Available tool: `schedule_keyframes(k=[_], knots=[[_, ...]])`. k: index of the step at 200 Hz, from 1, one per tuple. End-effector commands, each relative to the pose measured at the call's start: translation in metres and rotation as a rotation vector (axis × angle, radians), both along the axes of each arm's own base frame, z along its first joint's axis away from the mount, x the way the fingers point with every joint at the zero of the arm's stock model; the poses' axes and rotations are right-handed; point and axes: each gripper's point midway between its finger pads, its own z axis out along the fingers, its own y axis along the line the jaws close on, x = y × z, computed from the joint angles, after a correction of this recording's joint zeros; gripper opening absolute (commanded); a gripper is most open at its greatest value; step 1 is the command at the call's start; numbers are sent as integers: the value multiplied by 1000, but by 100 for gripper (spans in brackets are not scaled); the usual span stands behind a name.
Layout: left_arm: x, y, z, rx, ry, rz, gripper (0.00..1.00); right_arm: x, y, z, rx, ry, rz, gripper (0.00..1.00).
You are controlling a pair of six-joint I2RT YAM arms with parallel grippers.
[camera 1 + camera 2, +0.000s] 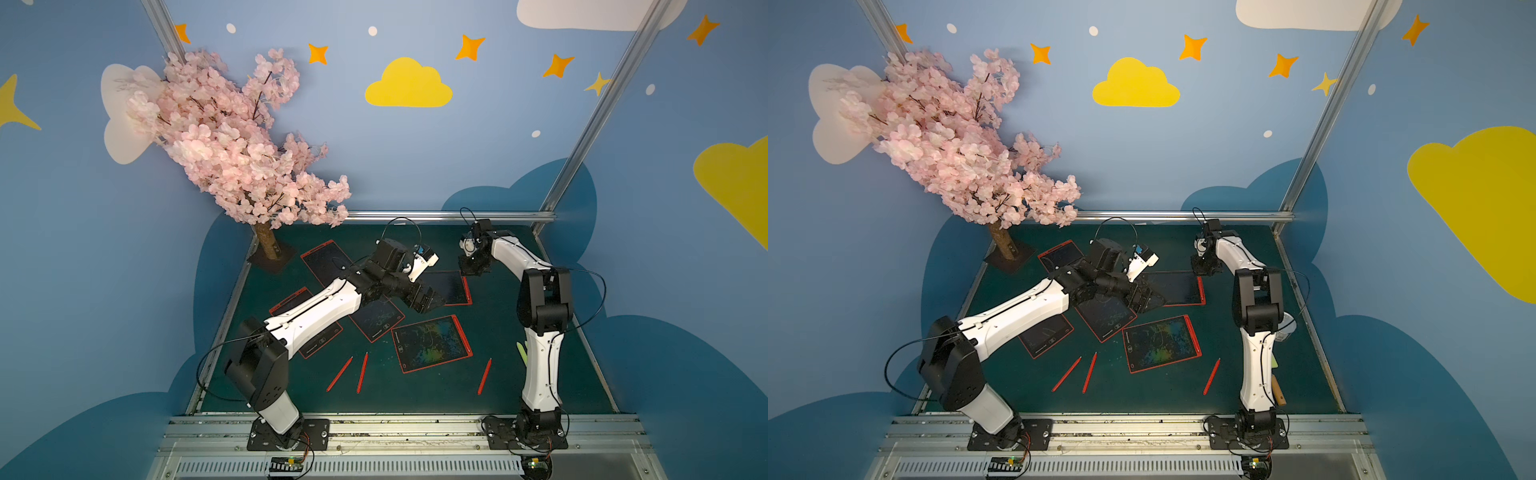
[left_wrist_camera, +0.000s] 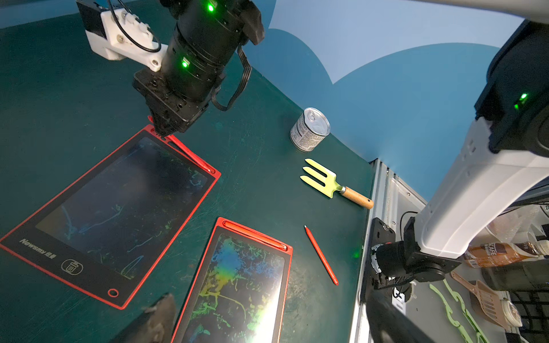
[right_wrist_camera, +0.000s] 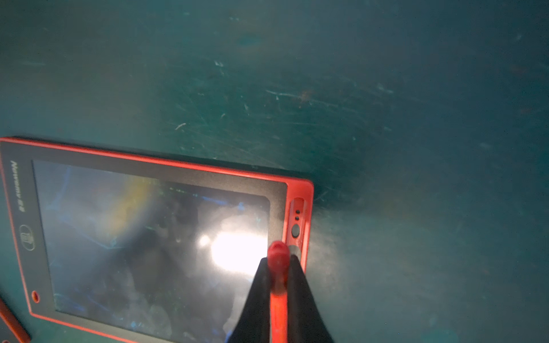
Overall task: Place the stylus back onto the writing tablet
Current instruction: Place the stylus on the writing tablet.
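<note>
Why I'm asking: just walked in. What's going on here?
The right gripper is shut on a red stylus, holding it along the slot edge of a writing tablet, not yet released. The left gripper hangs open above the middle tablets, holding nothing. Three loose styluses lie on the mat.

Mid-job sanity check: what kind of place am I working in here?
Most likely a staged robot test cell: aluminium posts edge walls painted with clouds, a fake blossom tree stands in one corner, and the left arm and right arm are bolted to a rail beside a green mat.
</note>
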Motion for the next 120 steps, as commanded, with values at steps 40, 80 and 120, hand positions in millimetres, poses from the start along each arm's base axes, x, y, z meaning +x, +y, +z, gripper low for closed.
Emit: schedule_keyframes(k=[40,80,120], knots=[[-4,1,11,-5,-30,-11,99,-9,-5,-6,-36,35,-20,12],[-3,1,9,4,-34,-7,99,-12,-5,-10,-39,59,-21,13],[-3,2,9,7,-34,-7,99,-16,-5,-12,-46,73,-23,14]])
